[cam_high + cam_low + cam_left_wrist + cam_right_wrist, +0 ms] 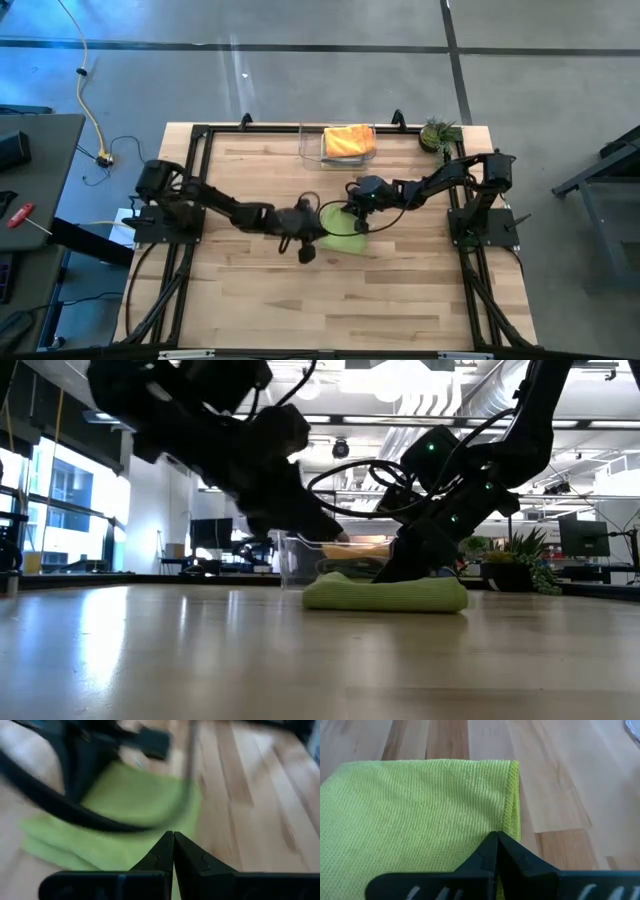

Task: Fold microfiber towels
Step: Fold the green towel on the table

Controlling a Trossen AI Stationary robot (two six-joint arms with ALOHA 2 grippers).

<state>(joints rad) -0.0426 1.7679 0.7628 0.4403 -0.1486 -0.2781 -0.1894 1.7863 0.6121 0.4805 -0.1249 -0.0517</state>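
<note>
A lime green microfiber towel (343,237) lies folded in several layers flat on the wooden table (250,290), near its middle. My right gripper (496,839) is shut, with its tips down on the towel's top (430,592). My left gripper (173,840) is shut too. It hangs a little above the towel's left part (335,538) and touches nothing. An orange towel (349,139) lies in the clear bin (310,150) at the far edge. My right gripper presses its shut fingertips down on the top layer of the folded lime green towel, close to a hemmed edge (512,815). The fingers slant down from the table's right side. The towel stays flat on the table under them.
A small potted plant (437,133) stands at the far right corner beside the bin. The right arm's cable (100,815) loops over the towel between the two grippers. Bare wood spreads toward the near edge.
</note>
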